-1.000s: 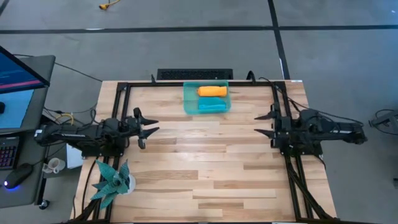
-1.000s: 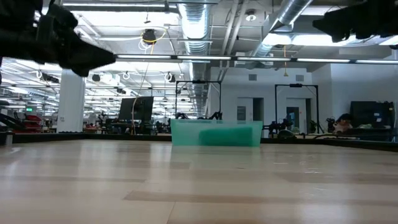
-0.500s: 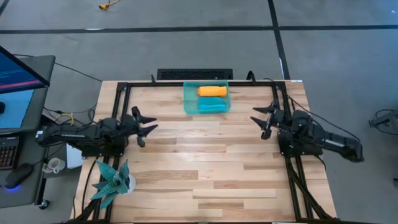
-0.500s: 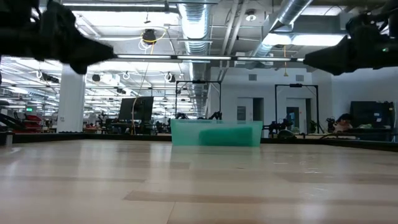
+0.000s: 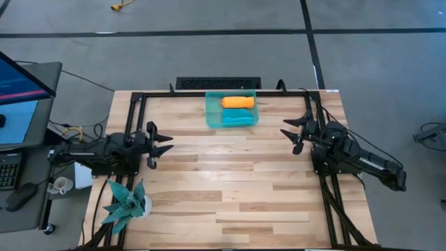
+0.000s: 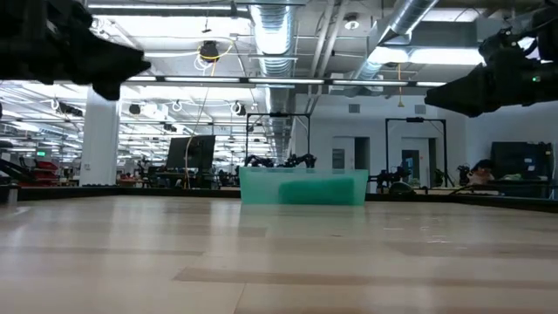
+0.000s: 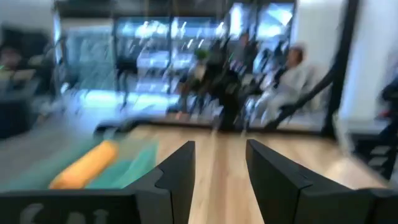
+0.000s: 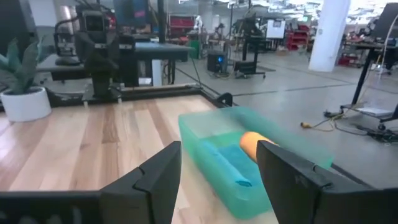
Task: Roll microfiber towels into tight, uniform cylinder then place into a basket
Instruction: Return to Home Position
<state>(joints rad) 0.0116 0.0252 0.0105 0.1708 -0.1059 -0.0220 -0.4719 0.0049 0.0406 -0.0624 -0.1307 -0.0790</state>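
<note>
Left gripper [image 5: 168, 143]: fingers spread, nothing held, at centre-left of the high view over the pale wooden table [image 5: 230, 188]. Right gripper [image 5: 289, 134]: likewise spread and empty, at centre-right, angled toward the small translucent sea-green plastic basket [image 5: 208, 111] at top centre. Inside it, side by side: bright orange rolled microfiber towel [image 5: 237, 102] nearer the upper edge, teal-blue rolled microfiber towel [image 5: 237, 120] just below. Probably little left to spoil. Main risk: a wide swing on retreat, clipping the light basket's near corner and shoving it. Also possible: soft rolls slackening, nothing pinning them.
</note>
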